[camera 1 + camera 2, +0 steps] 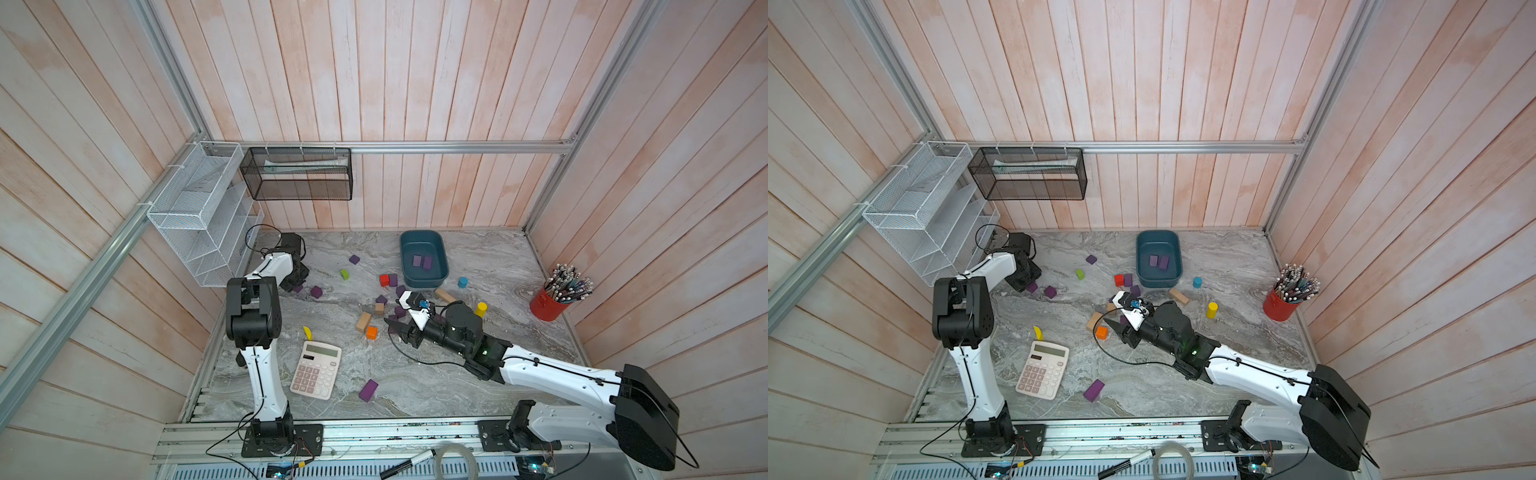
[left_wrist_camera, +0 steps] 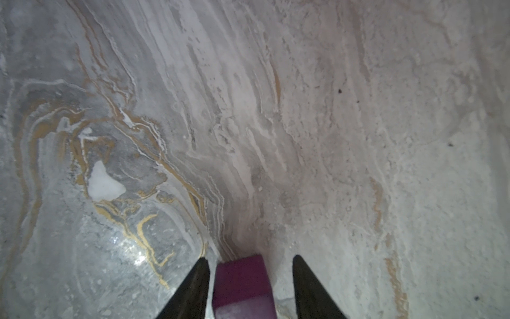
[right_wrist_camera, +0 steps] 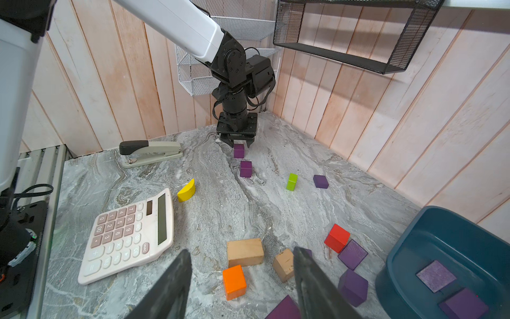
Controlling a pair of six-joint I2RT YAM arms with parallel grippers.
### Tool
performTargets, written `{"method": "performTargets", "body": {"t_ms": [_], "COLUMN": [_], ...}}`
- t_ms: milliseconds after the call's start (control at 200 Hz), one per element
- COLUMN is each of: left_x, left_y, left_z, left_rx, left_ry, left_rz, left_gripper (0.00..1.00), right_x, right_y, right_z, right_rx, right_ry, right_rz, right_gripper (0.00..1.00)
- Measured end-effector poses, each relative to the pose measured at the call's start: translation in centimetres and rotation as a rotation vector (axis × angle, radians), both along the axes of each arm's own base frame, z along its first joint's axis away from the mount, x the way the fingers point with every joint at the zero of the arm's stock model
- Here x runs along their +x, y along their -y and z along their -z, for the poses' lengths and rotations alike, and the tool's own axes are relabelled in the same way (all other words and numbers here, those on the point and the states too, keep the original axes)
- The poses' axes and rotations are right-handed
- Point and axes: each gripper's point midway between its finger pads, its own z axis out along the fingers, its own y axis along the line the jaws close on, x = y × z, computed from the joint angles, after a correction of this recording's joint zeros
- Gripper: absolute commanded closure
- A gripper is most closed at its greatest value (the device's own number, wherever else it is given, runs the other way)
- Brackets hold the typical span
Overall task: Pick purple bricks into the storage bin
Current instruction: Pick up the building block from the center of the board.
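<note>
A grey marbled stone-patterned surface [image 1: 415, 374] is scattered with small wooden blocks. The left tool [image 3: 238, 143] is lowered to the surface, and a small matte purple wooden cube [image 3: 239, 150] is seen between its two black fingers [image 2: 193, 290]. The jaws are partly open, one finger close against the cube and the other apart from it, so no firm grip is shown. A second purple cube [image 3: 245, 168] is seen just beyond that tool.

The right tool [image 3: 242, 287] is held above the surface, jaws partly open, nothing between them. Below it a tan wooden bar [image 3: 245, 252], an orange cube [image 3: 234, 282] and several purple bricks [image 3: 353, 287] are gathered. Just beside it the dark teal rectangular plastic storage bin [image 1: 415, 241] is placed, with two purple bricks [image 1: 422, 261] inside.
</note>
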Motion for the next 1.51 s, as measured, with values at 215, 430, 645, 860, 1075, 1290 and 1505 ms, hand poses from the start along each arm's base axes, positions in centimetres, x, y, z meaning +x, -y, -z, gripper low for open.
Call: {"method": "performTargets", "body": {"t_ms": [215,430,645,860,1075,1290,1505], "left_x": [0.0,-0.2,-0.8,-1.3,-1.3,-1.4,-0.5], "left_y": [0.2,0.3,0.4,0.6,0.6,1.2,3.7], "left_z": [0.1,0.2,0.8,1.3,1.2,-0.1,-4.2], "left_rx": [-0.012,-0.019,-0.026,-0.034,-0.033,-0.033,-0.016], "left_ry": [-0.001,-0.008,-0.026,-0.044,-0.046,-0.036,0.055], "left_rz": [0.005,0.006,0.004,0.003,0.016,0.057,0.156], "left_gripper": [0.49,0.50,0.57,0.66,0.69,0.69,0.69], "right_x": [0.0,0.1,0.2,0.3,0.5,0.7,1.5], "right_y": [0.0,-0.1,-0.2,-0.2,-0.2,0.0,0.5], "right_z": [0.1,0.3,0.6,0.3,0.1,0.1,0.1], "right_rx": [-0.003,-0.008,-0.016,-0.012,-0.009,-0.008,0.004], "right_ry": [-0.001,-0.004,-0.009,-0.007,-0.003,-0.005,-0.020], "right_rz": [-0.001,0.003,0.007,0.008,0.018,0.033,0.093], "right_gripper": [0.39,0.39,0.39,0.39,0.39,0.39,0.39]}}
